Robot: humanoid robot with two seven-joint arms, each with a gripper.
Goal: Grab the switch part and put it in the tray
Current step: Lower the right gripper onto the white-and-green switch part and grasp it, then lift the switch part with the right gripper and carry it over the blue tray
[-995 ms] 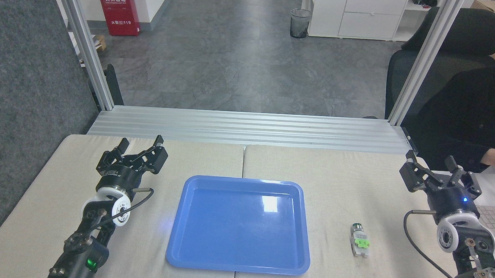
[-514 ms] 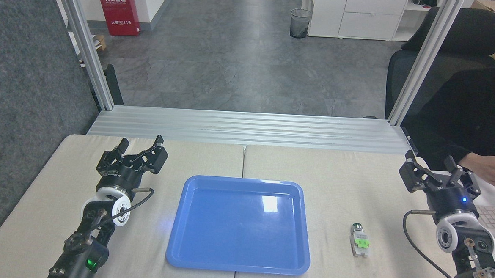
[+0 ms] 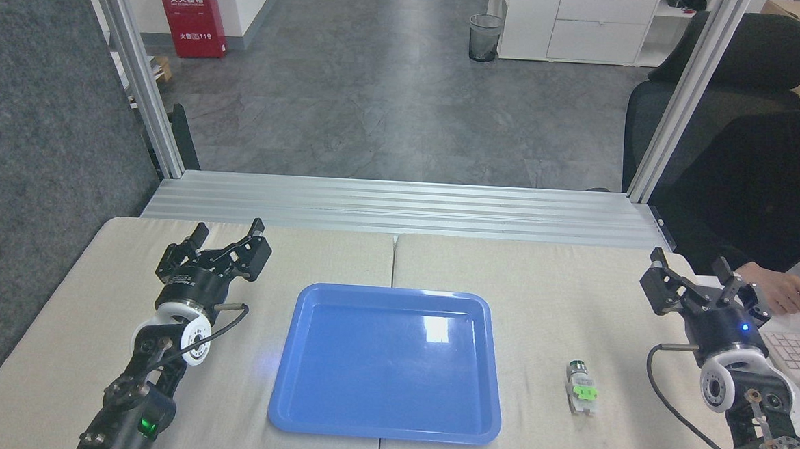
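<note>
**Switch part lay nearer the right claw, long axis near-to-far**

The switch part (image 3: 582,389) lay flat on the counter (image 3: 547,287), just right of the tray (image 3: 387,364) and apart from its rim, not touching it. Long axis ran roughly 6 to 12 o'clock: white-grey body near, green block in the middle, dark round end pointing to 12.

The right claw (image 3: 693,277) stood open and empty, fingers spread, clearly the closer of the two. From it the part sat at about 8 o'clock, nearer to the robot and toward the tray. The left claw (image 3: 227,232) also stood open and empty, well apart on the other side of the tray, part at about 4 o'clock from it.

Judgement: the pick fell to the right arm; a grip across the short width looked best.

The tray held nothing; glossy blue, glare patch near its far right. Counter was pale, padded-looking, seam down the middle.

Beyond: aluminium rail, grey floor, red cabinet at 11 o'clock, bin at 12. A person's hand (image 3: 783,291) rested just beside the right claw, near a keyboard.
</note>
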